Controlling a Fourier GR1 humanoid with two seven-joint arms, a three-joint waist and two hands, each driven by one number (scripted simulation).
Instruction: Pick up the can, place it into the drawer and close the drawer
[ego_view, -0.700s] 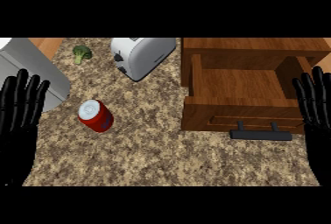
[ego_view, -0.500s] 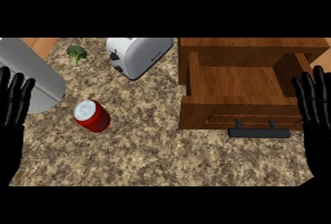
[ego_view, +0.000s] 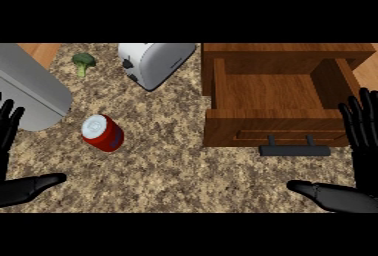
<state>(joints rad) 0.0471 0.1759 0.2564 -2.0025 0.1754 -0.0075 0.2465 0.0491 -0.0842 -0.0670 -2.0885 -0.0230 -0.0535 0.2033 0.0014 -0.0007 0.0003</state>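
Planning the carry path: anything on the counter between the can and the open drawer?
Head view: nothing. Only bare speckled counter lies between the red can and the drawer; the toaster sits farther back.

light: bright, even | shadows: faint, inside drawer (ego_view: 269, 92) | glare: toaster (ego_view: 155, 62) sheen

Glossy can (ego_view: 102, 133), wooden drawer (ego_view: 275, 100), speckled stone counter (ego_view: 184, 170)

red can (ego_view: 102, 133) left of open drawer (ego_view: 269, 95).
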